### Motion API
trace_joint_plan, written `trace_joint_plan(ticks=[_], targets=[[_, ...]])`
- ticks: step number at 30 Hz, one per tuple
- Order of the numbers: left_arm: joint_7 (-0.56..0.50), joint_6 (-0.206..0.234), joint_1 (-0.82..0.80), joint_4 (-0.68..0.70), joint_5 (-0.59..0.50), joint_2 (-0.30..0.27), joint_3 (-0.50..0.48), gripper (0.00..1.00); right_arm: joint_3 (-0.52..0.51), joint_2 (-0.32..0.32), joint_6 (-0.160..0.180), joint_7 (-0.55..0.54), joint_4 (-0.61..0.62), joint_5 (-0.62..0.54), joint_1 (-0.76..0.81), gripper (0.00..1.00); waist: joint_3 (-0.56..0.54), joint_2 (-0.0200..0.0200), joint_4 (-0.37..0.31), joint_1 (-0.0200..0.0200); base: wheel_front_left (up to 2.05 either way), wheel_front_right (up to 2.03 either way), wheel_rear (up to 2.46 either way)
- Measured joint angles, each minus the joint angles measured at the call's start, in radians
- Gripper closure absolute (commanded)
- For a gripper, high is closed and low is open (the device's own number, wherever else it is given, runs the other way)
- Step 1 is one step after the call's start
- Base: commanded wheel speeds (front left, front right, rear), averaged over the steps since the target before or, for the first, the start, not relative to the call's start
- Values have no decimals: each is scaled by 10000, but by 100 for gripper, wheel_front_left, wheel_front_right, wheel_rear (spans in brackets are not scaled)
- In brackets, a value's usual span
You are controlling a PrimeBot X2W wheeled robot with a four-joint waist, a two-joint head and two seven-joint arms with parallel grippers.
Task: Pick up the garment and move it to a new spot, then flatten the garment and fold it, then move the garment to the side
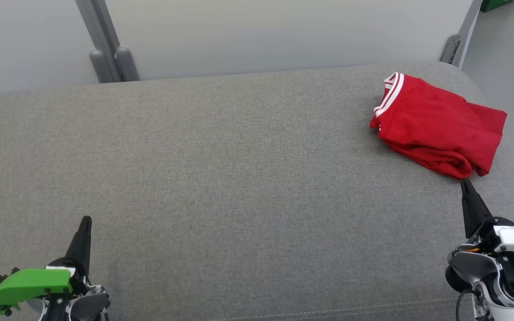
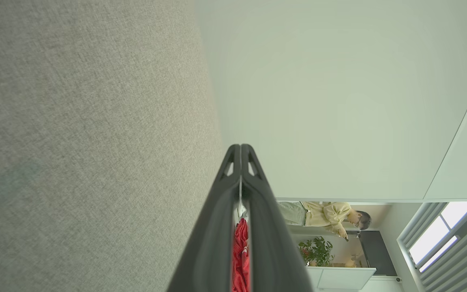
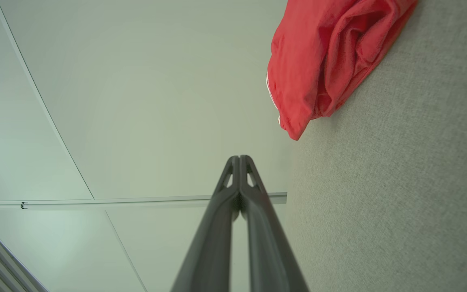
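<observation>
Fabric of a grey weave is stretched over the wide padded surface (image 1: 221,178), on which the garment (image 1: 437,127) is laid at the far right corner, well apart from the left tool (image 1: 86,220) and close to the surface's rounded edge. The garment is red, is trimmed with white stripes along one band at its far left end, and is folded into a thick, slightly rumpled bundle. A small white label (image 1: 509,228) is fixed on the right wrist, and its dark print is too small to be read. The left tool is held low at the near left of the head view, its two dark fingers (image 1: 83,243) pointed up and away and pressed together with nothing between them; a green housing (image 1: 29,283) is mounted behind it. In the left wrist view the same fingers (image 2: 225,194) are seen clenched at the tips, with a sliver of the red garment showing through the narrow slit lower down, and a person (image 2: 324,213) in a pale yellow top and a potted plant (image 2: 316,249) are seen beyond the white partition (image 2: 339,101). The right tool (image 1: 463,182) is held at the near right, likewise clenched and empty, its tip just beside the near edge of the garment; in the right wrist view a gap is seen between the tip and the bundle, so the cloth isn't gripped. Two grey posts (image 1: 125,62) are set against the partition behind the surface.
</observation>
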State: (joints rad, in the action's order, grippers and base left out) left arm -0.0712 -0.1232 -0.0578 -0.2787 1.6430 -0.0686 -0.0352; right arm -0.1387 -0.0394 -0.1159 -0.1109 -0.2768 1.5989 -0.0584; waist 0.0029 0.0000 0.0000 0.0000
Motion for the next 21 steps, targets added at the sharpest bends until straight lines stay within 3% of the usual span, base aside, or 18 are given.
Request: trace_joint_plan(ticks=[21], targets=[[-69,0,0,12,-2,6,-12,100,0,0,0,0,0,0,0,100,0,0,0,0,0,0,0]])
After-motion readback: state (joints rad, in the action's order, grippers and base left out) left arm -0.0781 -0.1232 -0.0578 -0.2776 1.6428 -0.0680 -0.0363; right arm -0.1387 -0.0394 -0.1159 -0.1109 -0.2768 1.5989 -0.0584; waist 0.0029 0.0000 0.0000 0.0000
